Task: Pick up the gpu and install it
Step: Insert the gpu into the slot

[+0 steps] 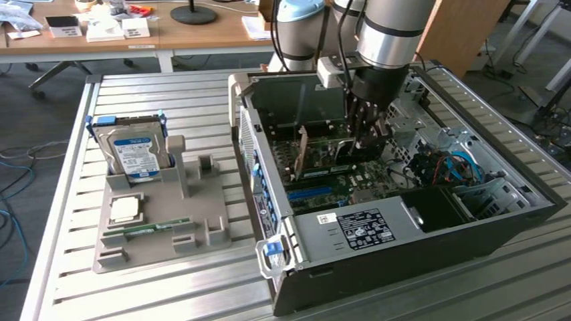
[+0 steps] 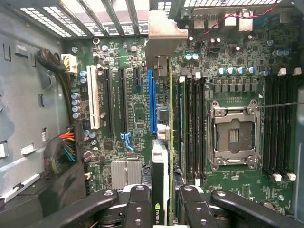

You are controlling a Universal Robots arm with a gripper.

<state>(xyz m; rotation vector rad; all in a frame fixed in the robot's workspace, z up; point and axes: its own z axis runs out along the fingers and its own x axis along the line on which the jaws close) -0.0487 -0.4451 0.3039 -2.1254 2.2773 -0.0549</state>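
Reaching down into the open computer case, the arm's pincer is clenched on the gpu, which stands on edge over the motherboard in the exterior view. On that view's left, a grey tray on the slatted desk carries an upright hard drive, a processor chip and a green memory stick.

From the wrist view, the gpu is seen edge-on, gripped between the black fingers of the pincer. Its silver bracket lies toward the vented rear wall. The card's edge runs just beside the long blue slot, with the processor socket well apart. Whether the card is seated cannot be told.
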